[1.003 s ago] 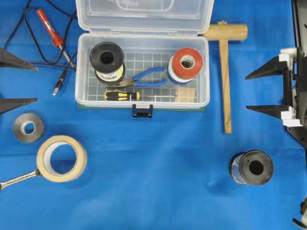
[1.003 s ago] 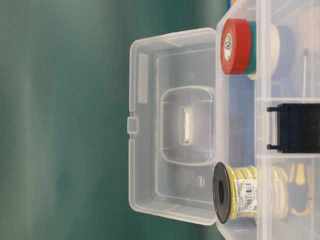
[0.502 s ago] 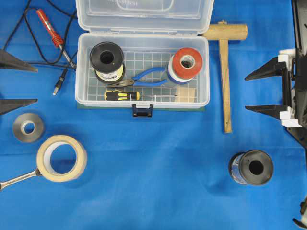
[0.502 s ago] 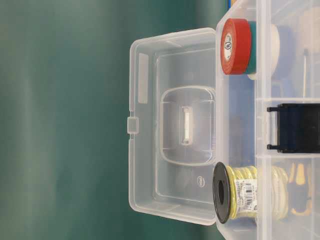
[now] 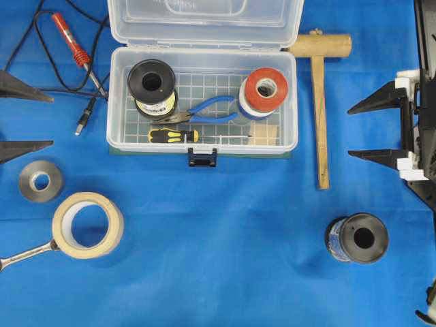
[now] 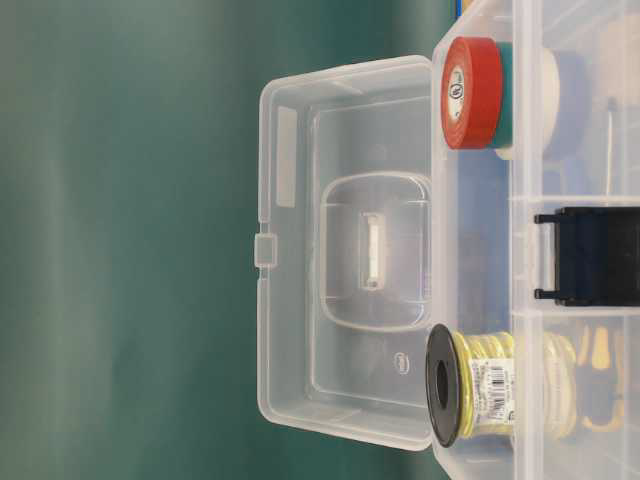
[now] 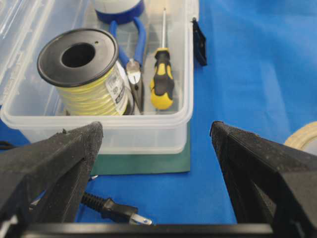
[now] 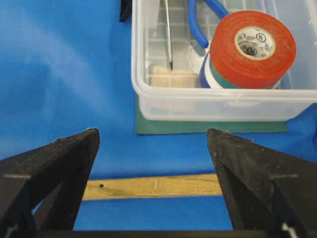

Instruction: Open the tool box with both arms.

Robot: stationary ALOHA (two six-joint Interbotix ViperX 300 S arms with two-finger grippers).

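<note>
Tool box (image 5: 201,102) sits at top centre of the blue cloth (image 5: 218,225), lid (image 5: 204,20) swung fully back, dark latch (image 5: 202,159) hanging at the front edge. Left gripper (image 5: 20,116) is well off its left end, jaws spread, empty. Right gripper (image 5: 375,129) is well off its right end beyond the wooden mallet (image 5: 319,102), jaws likewise spread, holding nothing.

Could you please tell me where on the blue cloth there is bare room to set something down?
The widest bare patch lies in front of the tool box, between the tape roll and the black spool. A narrower strip runs between the mallet and the open right gripper. The corner by the soldering iron, beside the open left gripper, is crowded.
</note>
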